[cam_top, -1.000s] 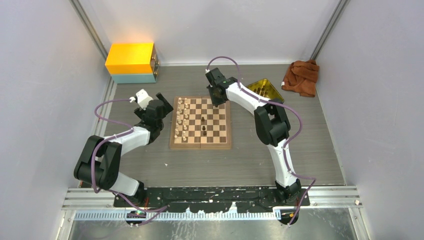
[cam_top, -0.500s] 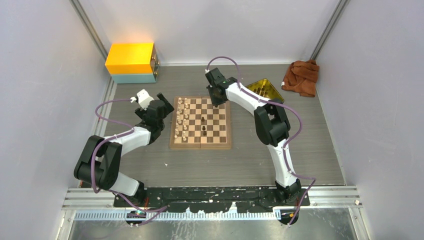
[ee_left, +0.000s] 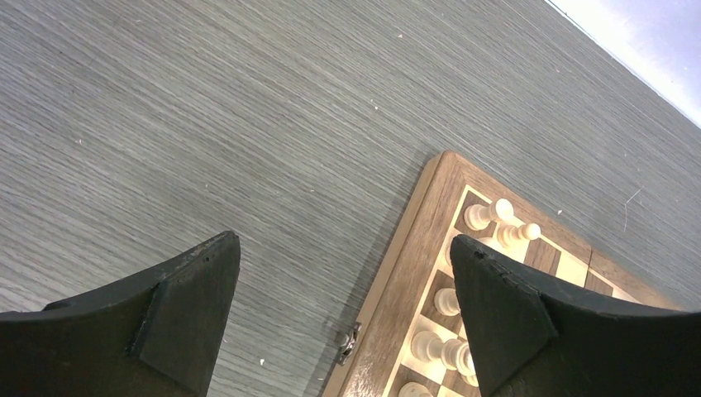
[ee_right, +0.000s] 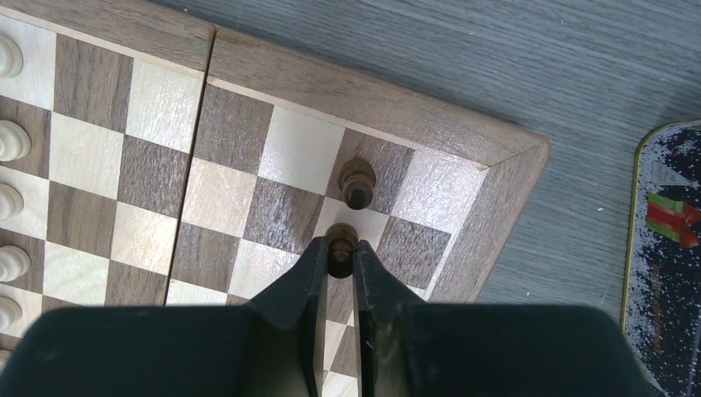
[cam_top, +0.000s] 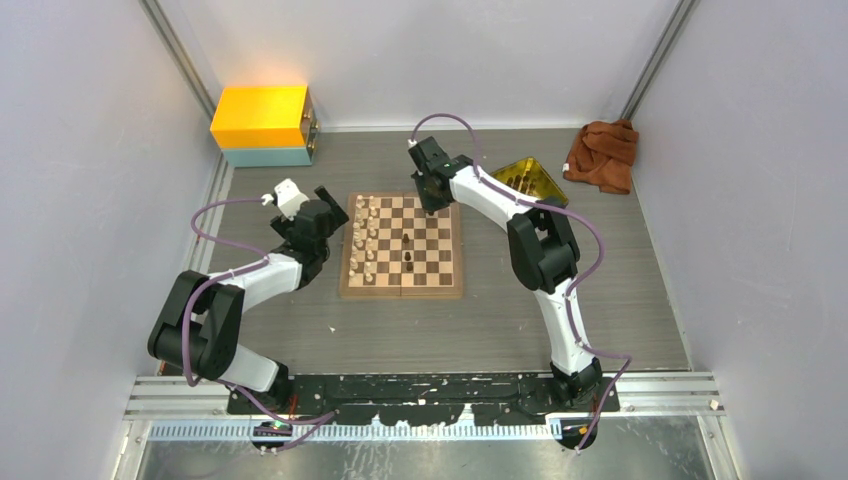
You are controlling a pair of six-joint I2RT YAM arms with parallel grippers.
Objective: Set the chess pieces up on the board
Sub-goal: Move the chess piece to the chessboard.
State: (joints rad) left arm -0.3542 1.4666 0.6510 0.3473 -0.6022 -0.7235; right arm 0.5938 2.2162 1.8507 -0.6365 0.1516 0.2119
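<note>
**A:** While the right gripper (ee_right: pixel 340 255) is pinching a tiny dark brown turned wooden chessman (ee_right: pixel 341 237) between its narrowly parted fingertips, where is it hanging?

**B:** It is hanging over the square flat wooden chessboard with light and dark brown checks (ee_right: pixel 331 89), near the board's far right corner. I cannot tell whether the piece is touching a square. Another dark chessman (ee_right: pixel 357 184) is standing just beside it, nearer the board's border.

**A:** What is the left gripper (ee_left: pixel 343 248) doing?

**B:** It is holding its jaws wide apart, gripping nothing, over the grey table (ee_left: pixel 248 99) just off the board's left edge. Pale cream chessmen (ee_left: pixel 496 215) are standing along the board's left side. Three dark pieces (cam_top: pixel 409 248) are standing near the board's middle. A yellow tray (cam_top: pixel 528 178) is lying beyond the board's far right corner.
</note>
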